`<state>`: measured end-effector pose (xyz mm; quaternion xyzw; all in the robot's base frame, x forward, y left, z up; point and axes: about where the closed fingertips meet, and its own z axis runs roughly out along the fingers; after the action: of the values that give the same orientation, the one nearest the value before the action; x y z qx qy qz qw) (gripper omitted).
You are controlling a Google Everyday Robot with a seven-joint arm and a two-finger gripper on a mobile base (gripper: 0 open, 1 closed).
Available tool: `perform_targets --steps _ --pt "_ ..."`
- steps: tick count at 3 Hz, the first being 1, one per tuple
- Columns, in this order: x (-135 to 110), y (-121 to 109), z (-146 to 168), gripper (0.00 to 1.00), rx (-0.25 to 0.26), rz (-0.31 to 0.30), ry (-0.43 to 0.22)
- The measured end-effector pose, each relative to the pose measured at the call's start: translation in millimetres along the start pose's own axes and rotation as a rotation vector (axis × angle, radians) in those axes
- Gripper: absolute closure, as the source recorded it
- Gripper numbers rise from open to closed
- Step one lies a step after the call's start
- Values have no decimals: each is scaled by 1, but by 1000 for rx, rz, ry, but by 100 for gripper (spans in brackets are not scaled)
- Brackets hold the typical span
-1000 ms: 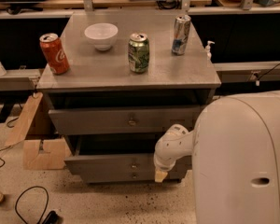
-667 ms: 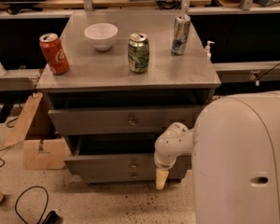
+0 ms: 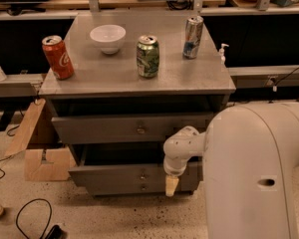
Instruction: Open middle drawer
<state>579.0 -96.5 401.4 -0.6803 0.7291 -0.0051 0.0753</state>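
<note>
The grey metal cabinet (image 3: 139,83) has three stacked drawers. The middle drawer (image 3: 114,175) has a long flat front with a small round knob (image 3: 143,175). It stands pulled out a little, with a dark gap above it. My gripper (image 3: 171,184) hangs from the white wrist (image 3: 182,146) and points down. It is in front of the right part of the middle drawer's front, to the right of the knob. Its tan tip reaches down level with the lowest drawer (image 3: 139,187).
A red cola can (image 3: 57,57), a white bowl (image 3: 107,37), a green can (image 3: 147,56) and a silver can (image 3: 193,37) stand on the cabinet top. The top drawer (image 3: 134,128) is above. A cardboard box (image 3: 37,148) and cables (image 3: 30,218) lie on the floor at left. My white arm body (image 3: 259,173) fills the right foreground.
The gripper's tip dipped slightly and rose again; it stays at the right of the middle drawer's front. The drawers have not visibly moved.
</note>
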Motion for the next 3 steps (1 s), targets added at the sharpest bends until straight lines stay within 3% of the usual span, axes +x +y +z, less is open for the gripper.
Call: perform_targets --steps 1,3 --pt "0 8 8 36 -28 -8 6" --pt "-5 32 -28 82 20 -38 64"
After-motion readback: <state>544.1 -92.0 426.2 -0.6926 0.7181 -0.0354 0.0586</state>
